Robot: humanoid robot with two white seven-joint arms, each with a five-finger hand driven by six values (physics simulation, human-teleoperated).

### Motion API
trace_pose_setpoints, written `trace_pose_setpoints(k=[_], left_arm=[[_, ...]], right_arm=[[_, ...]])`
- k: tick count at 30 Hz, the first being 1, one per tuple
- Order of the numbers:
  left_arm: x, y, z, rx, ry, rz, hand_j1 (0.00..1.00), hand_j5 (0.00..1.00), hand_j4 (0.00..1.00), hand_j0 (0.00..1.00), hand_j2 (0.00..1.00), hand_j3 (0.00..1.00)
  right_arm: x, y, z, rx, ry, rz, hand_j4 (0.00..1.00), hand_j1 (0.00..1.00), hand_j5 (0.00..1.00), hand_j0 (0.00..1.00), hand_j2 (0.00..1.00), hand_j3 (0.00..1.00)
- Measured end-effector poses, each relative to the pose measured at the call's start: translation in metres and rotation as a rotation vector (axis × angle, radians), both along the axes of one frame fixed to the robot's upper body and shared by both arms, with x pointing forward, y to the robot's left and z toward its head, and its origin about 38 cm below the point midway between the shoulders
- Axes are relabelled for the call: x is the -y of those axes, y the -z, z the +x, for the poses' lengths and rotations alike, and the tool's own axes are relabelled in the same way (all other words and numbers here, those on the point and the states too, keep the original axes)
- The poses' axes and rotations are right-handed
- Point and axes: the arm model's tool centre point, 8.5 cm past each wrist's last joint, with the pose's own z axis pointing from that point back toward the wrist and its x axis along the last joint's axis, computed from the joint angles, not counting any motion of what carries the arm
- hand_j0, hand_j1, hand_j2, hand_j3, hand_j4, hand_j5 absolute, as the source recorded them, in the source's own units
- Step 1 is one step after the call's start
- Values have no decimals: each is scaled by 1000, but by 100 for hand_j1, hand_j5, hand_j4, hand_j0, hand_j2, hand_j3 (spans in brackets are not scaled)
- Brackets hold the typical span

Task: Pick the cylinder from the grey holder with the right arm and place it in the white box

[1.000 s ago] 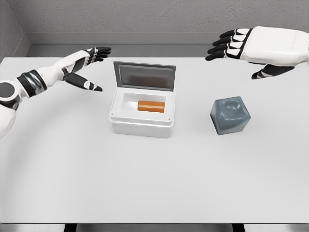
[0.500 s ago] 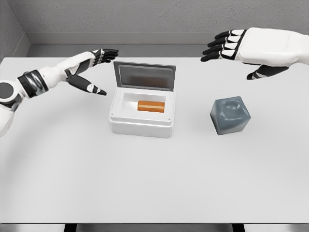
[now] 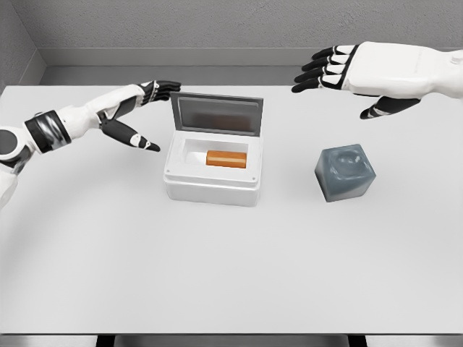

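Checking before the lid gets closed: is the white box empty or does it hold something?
Not empty. The white box has its lid up and an orange cylinder lying on its side inside.

One white box (image 3: 212,182) with a raised lid sat on the single table (image 3: 217,275), and one orange cylinder (image 3: 226,159) lay inside it. One grey holder (image 3: 345,172) stood to the side. Two hands were in view, the left hand (image 3: 134,112) and the right hand (image 3: 354,72).
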Motion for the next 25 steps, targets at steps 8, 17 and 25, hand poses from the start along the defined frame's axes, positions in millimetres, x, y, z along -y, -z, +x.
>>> trace_pose_setpoints(k=[8, 17, 25], left_arm=[[2, 1, -9, 2, 21, -1, 100, 100, 100, 100, 100, 100], [-20, 14, -28, -27, -1, 0, 100, 100, 100, 100, 100, 100], [-78, 2, -16, -5, -169, -31, 100, 100, 100, 100, 100, 100]], right_arm=[[-2, 2, 1, -5, -3, -2, 100, 100, 100, 100, 100, 100], [-3, 1, 2, -4, -4, -3, 100, 100, 100, 100, 100, 100], [-5, 4, 2, -12, -10, -6, 100, 100, 100, 100, 100, 100]])
